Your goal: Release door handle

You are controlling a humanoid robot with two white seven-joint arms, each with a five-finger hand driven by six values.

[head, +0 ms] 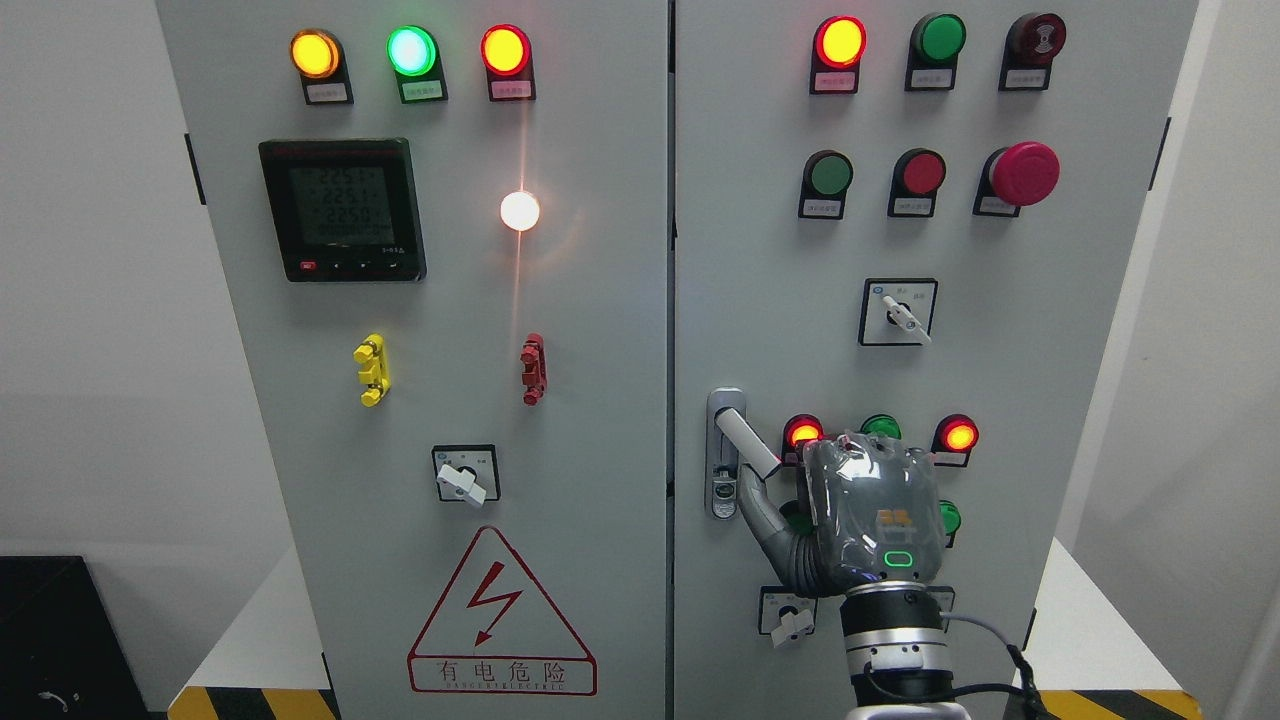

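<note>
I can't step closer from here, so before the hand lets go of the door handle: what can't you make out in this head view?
- Right hand: seen from the back, so its fingers other than the thumb are hidden.
- Green lamps behind the hand: partly covered.
- Meter display: digits too blurred to read.
- Labels under the lamps: print too small.
- Left hand: outside the picture.
</note>
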